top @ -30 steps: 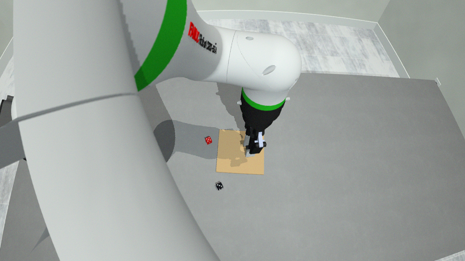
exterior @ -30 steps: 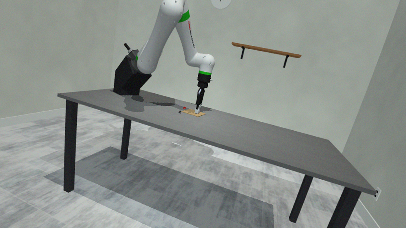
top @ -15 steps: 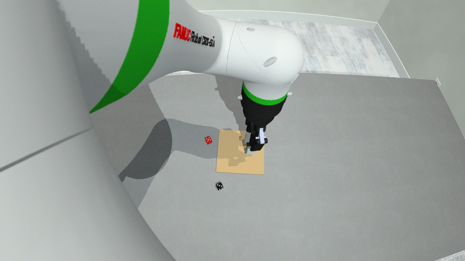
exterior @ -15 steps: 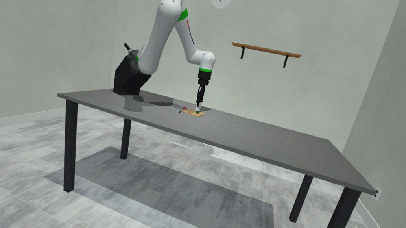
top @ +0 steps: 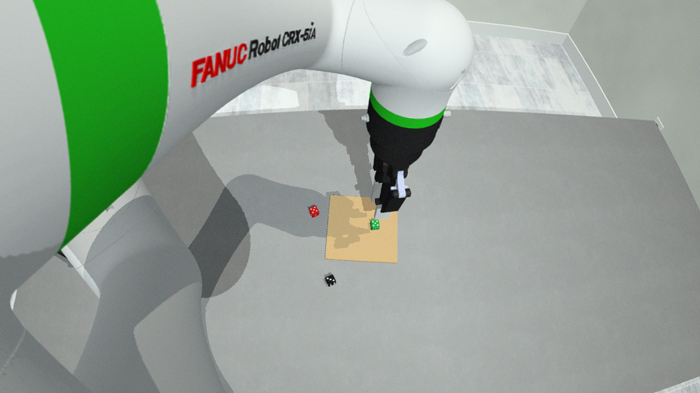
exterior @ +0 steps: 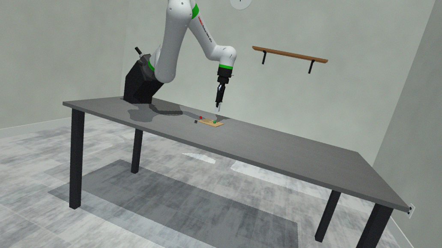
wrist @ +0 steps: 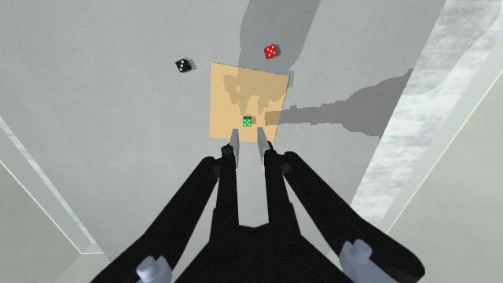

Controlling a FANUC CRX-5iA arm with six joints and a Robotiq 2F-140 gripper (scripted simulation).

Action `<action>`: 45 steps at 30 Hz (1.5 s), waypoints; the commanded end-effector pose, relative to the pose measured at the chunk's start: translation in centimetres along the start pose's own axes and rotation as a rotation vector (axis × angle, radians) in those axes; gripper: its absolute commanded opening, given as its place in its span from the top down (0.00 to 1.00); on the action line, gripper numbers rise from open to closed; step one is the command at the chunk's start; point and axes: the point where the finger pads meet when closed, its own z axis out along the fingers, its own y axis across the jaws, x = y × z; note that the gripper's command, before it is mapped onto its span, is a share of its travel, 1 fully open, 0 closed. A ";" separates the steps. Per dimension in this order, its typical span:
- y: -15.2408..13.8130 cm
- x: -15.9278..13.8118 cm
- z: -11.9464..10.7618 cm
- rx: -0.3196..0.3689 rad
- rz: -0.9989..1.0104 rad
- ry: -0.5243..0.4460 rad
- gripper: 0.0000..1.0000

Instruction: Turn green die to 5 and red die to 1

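The black two-finger gripper [wrist: 248,146] hangs above the far right part of the square tan mat [top: 361,247], fingers pointing straight down, a narrow gap between them and nothing in that gap. The small green die [top: 374,224] lies flat on the mat, fully inside its edges, below the fingertips and clear of them; its top face appears to show five pips, though they are small in every view. The small red die [top: 313,210] sits on the grey table top [top: 535,239] just left of the mat's left edge, off the mat, with what looks like five pips up. The small black die [top: 329,279] rests on the table just beyond the mat's near edge. By judgement, the green die is done and the red die is next. The governing relation is that the red die lies to the left of the gripper, across most of the width of the mat, so the coming move calls for a leftward traverse before descent.
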 end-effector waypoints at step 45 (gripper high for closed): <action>2.1 4.8 -0.1 0.001 0.511 0.006 0.00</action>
